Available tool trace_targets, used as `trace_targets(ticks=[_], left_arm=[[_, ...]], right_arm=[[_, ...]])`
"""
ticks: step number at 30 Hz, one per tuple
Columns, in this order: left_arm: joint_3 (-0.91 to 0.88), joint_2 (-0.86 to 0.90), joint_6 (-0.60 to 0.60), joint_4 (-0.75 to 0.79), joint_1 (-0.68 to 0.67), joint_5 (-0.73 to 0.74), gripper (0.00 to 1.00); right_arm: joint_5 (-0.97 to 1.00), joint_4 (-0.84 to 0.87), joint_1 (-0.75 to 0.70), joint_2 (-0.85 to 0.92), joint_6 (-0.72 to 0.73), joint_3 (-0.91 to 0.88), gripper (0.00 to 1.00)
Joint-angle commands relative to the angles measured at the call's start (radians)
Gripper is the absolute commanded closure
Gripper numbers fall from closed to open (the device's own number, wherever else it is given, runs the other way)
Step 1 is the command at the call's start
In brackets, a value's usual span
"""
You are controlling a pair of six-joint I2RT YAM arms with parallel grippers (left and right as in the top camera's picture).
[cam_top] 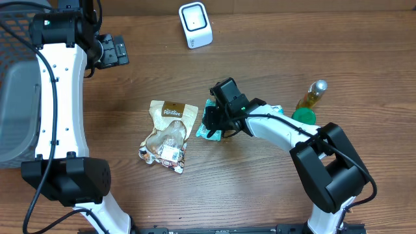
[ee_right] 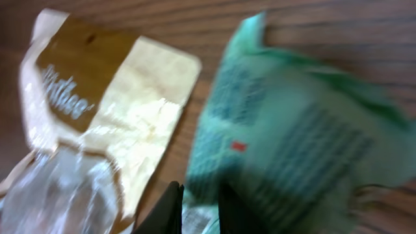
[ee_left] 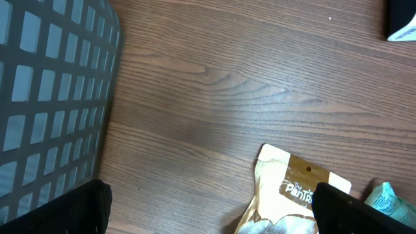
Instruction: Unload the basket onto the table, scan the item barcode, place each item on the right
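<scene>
Nearest the arm bases, a tan and brown snack pouch [cam_top: 168, 130] lies flat on the desk [cam_top: 260, 58], its clear window end towards the near edge and a small white label showing on that end. Just to its right sits the teal packet [ee_right: 292, 130], touching or nearly touching the pouch's right side. The right claw [cam_top: 216, 122] is set over the left part of this packet with its jaws narrow. In the right wrist view the two dark fingers [ee_right: 170, 211] stand close together with a strip of the packet's edge between them, so the claw is pinching the teal packet. That view is blurred, and the print on the packet cannot be read, nor can any barcode be made out. To the right of the right arm, a bottle of yellow liquid [cam_top: 313, 95] lies tilted on the desk, with a green round item [cam_top: 303, 117] just beside its lower end. Farther back on the left, the left claw [cam_top: 112, 51] hangs over bare wood with its jaws wide and nothing between them. A grey mesh basket [cam_top: 16, 97] stands at the left edge of the desk. Farthest off, the white scanner [cam_top: 195, 25] stands at the back of the desk, well apart from the teal packet.
</scene>
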Motion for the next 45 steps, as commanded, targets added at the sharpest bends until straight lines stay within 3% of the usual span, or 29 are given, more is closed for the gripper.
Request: trace_targets(ticks=[1,5,10,25,31,39,45], left_arm=[[0.012,-0.015,-0.01,0.002,-0.002,-0.002,0.0],[0.012,-0.015,-0.01,0.002,-0.002,-0.002,0.0],[0.012,-0.015,-0.01,0.002,-0.004,-0.002,0.0],[0.012,-0.015,-0.01,0.002,-0.004,-0.002,0.0],[0.012,-0.015,-0.01,0.002,-0.004,-0.002,0.0],[0.012,-0.015,-0.01,0.002,-0.004,-0.002,0.0],[0.012,-0.015,-0.01,0.002,-0.004,-0.002,0.0]], right_arm=[[-0.077,-0.015,-0.025,-0.066,-0.092,0.076,0.83],[0.044,-0.015,-0.062,-0.108,-0.094,0.079,0.83],[0.064,-0.013,-0.092,-0.085,-0.093,0.064,0.84],[0.123,-0.018,-0.079,0.113,-0.055,0.061,0.89],[0.032,-0.038,-0.08,0.028,-0.056,0.121,0.81],[-0.057,-0.205,-0.049,-0.092,-0.056,0.122,0.81],[0.022,-0.186,0.017,-0.091,-0.055,0.035,0.81]])
